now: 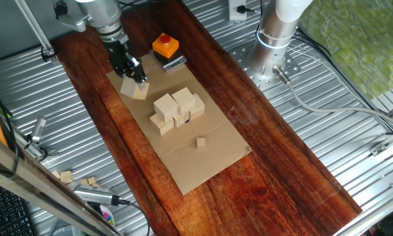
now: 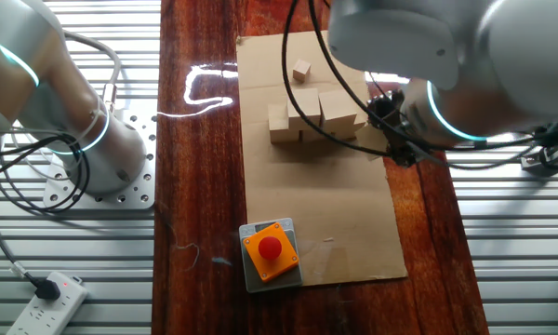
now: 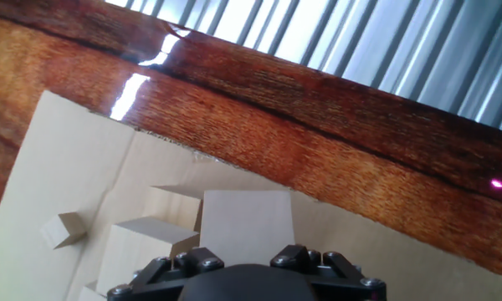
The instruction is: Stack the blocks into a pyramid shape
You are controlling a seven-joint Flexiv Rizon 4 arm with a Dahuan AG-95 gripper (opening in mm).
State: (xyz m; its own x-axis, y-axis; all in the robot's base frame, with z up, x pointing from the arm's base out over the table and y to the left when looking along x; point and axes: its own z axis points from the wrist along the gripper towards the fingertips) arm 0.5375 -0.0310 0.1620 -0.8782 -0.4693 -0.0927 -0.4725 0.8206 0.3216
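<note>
Hand (image 1: 136, 77) seen clamped on one block (image 1: 135, 88), held tilted well above cardboard sheet (image 1: 203, 164). In hand view, same block (image 3: 247, 219) seen gripped between fingers. Partial stack of blocks (image 1: 177, 110) noted near, toward sheet's middle, away from orange box (image 1: 165, 46); two levels made out. Tiny cube (image 1: 201, 142) noted beyond stack. Judged: held block to be carried toward stack, levelled, set on top. Counter (image 1: 281, 177) noted beneath sheet.

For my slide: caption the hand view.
Pincer holding a wooden block above the cardboard sheet.
</note>
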